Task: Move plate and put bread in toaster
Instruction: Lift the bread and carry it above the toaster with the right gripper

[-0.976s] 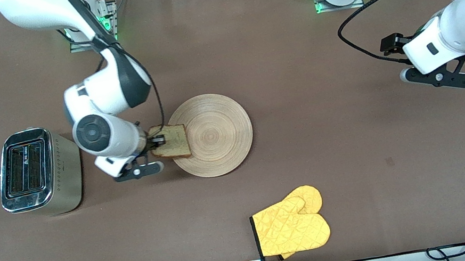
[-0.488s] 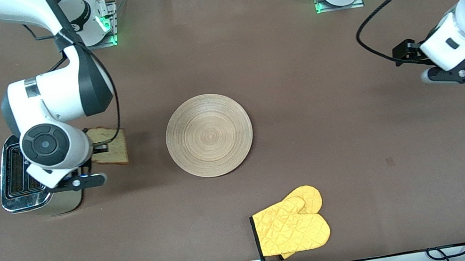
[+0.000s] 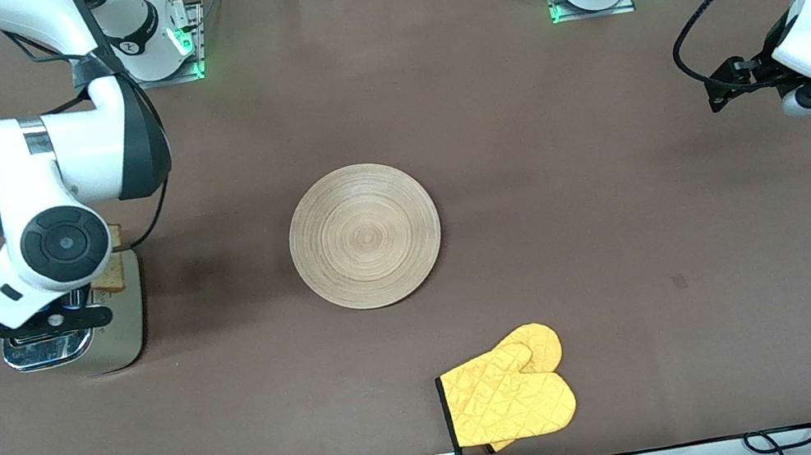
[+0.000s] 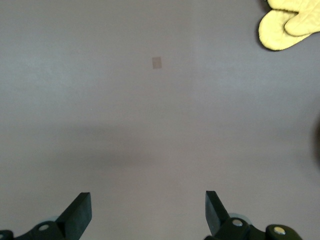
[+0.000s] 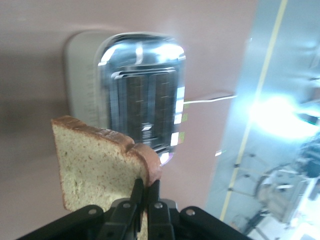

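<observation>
Right gripper (image 5: 145,200), clamped on the square tan bread slice (image 5: 102,167) by its dark crust, hung high beside the shiny silver two-slot toaster (image 5: 140,92), slots not directly below; left gripper (image 4: 147,215) waited open, well apart.

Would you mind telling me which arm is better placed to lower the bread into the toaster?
The right arm. Its tool is shut on the bread high up beside the toaster. The left tool hangs open and empty over bare table at the left arm's end, away from both.
</observation>
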You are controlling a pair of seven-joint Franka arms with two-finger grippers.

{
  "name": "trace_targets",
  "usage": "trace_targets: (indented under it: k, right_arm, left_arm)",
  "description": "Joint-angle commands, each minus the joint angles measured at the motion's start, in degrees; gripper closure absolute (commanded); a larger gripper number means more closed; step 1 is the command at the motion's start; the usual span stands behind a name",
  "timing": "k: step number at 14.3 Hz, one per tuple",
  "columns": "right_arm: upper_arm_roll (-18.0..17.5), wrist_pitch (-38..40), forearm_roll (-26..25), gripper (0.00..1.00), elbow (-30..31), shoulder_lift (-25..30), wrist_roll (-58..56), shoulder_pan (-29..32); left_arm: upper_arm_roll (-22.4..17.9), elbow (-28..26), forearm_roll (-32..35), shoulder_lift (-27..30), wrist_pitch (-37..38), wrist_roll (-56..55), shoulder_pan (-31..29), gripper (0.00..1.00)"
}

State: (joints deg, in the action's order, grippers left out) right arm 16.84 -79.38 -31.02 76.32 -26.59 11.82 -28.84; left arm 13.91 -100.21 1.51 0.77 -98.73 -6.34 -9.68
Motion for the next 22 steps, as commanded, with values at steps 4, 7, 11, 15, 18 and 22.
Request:
trace_targets:
  k: [4, 7, 11, 15, 18, 22]
  right_arm:
    - [0.47, -4.55, -8.79, 1.0, 2.78, -0.3, -5.23, 2.29]
    - [0.65, -4.56, -9.49, 1.0, 2.78, -2.76, -4.44, 2.38]
    - [0.65, -4.29, -10.29, 1.0, 3.66, -3.91, -4.26, 2.47]
    - [0.65, -3.86, -10.29, 1.0, 4.63, -3.91, -4.09, 2.38]
    - [0.65, -4.47, -10.37, 1.0, 4.54, -3.91, -2.87, 2.47]
    - [0.65, -5.79, -11.33, 1.0, 4.63, -3.91, -0.05, 2.12]
  left_arm:
    - [0.5, -0.86, -1.07, 1.51, -1.29, -0.87, -0.25, 0.0]
    - [0.42, -0.33, -2.38, 1.43, -1.2, -0.69, -0.6, 0.0]
    - [0.5, -0.24, -2.57, 1.52, -0.59, -0.61, -0.6, 0.0]
    - [0.5, -0.16, -2.57, 1.52, 0.47, -0.6, -0.51, 0.0]
    - [0.59, -0.07, -2.57, 1.52, 0.56, -0.61, -0.51, 0.0]
    - [0.5, 0.9, -2.57, 1.43, 1.52, -0.6, -0.34, 0.0]
